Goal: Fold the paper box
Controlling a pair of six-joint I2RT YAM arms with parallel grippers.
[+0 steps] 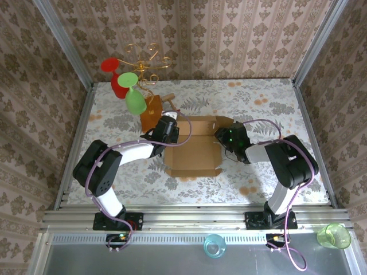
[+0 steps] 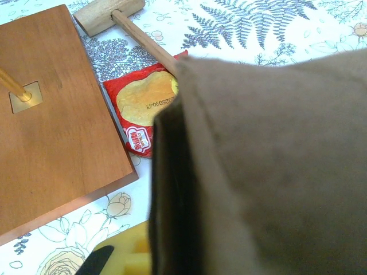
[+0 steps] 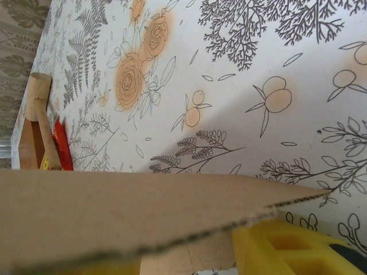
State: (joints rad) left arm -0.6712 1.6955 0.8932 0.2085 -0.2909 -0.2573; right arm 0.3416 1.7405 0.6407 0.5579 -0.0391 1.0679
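Observation:
The paper box [image 1: 195, 146] lies as a brown cardboard sheet with partly raised flaps in the middle of the table, between both arms. My left gripper [image 1: 170, 129] is at its left edge. Close up, a cardboard flap [image 2: 269, 160] runs into the jaws, one yellow pad [image 2: 129, 255] shows on its left, and the gripper is shut on it. My right gripper [image 1: 227, 137] is at the box's right edge. There a flap [image 3: 132, 212] lies across its yellow fingers [image 3: 287, 246], which stand apart without pinching it.
Behind the left gripper stands a wooden block [image 2: 57, 114] carrying a gold wire stand [image 1: 146, 57] with red and green glasses [image 1: 133, 97]. A wooden mallet [image 2: 109, 14] and a red snack packet [image 2: 146, 109] lie beside it. Two cups, one green [image 1: 334, 235] and one blue [image 1: 214, 245], sit on the front ledge.

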